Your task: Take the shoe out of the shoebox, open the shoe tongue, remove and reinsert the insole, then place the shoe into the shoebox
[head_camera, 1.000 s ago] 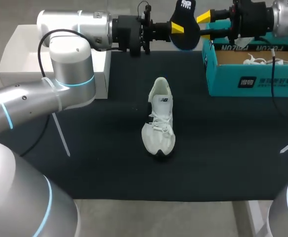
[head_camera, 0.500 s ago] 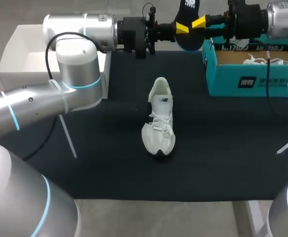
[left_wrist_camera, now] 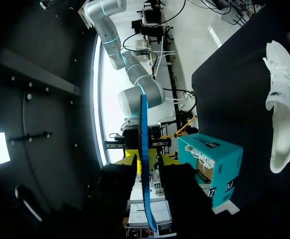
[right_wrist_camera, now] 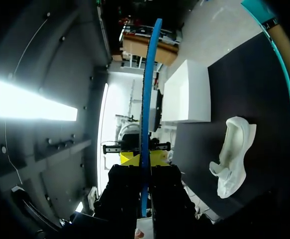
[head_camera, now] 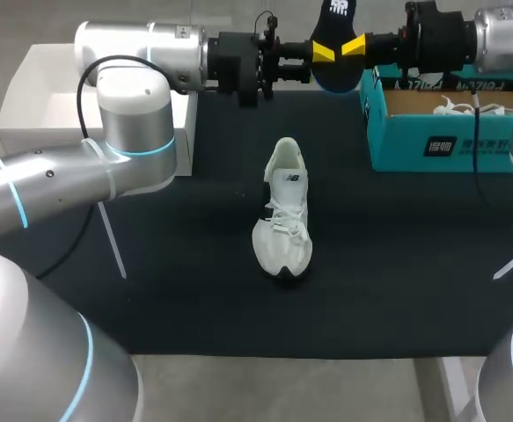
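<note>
We find the white lace-up shoe [head_camera: 282, 215] out of the teal cardboard shoebox [head_camera: 432, 145], lying on the black surface [head_camera: 194, 264]. Its dark blue insole [head_camera: 334, 75] is removed and held aloft, with the right pincer [head_camera: 355, 46] pinching it and the left pincer [head_camera: 320, 51] spread around it. Outstanding, in our judgement: reinsertion and reboxing.

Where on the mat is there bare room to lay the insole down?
The mat is bare between the shoe and the left arm, between the shoe and the shoebox, and along the near edge. The far edge is crowded: the left pincer and the right pincer are at the insole there, beside the shoebox.
</note>
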You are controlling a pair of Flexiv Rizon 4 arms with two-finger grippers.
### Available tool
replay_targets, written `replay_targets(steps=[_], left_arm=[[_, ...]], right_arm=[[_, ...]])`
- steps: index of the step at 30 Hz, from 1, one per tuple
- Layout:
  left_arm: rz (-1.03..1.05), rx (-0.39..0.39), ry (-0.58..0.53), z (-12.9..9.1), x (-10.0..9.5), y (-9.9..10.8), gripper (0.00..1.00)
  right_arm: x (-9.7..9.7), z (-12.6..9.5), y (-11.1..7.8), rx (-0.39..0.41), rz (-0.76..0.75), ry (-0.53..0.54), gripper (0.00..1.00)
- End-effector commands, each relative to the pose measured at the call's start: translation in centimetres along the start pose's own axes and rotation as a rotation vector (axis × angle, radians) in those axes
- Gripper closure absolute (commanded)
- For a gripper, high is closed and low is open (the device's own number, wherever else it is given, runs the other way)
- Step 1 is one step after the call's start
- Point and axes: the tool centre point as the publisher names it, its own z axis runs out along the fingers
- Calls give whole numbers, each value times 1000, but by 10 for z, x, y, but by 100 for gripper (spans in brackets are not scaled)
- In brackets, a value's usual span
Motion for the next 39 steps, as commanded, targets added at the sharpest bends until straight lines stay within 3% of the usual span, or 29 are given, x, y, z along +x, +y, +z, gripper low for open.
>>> replay_targets(steps=[1,11,16,25,30,36,39], left_arm=[[5,7,10,-8,-2,5,0],[13,-45,10,-29,-1,12,0],[-4,-86,6,-41,1,14,0],[-100,-115,-17,-64,2,4,0],[-40,26,-16,-99,-3,-13,0],[-87,66,181,-168,17,-36,0],[-112,72,174,-193,18,-47,0]], right_arm=[[-2,1,-2,-6,2,2,100],[-2,-1,-2,-47,-36,-10,100],[2,-7,2,-131,-185,-18,100],[17,-5,6,-134,-461,-134,100],[19,-4,5,-139,-492,-167,100],[21,-5,8,-159,-510,-181,100],[23,-4,9,-161,-512,-183,100]])
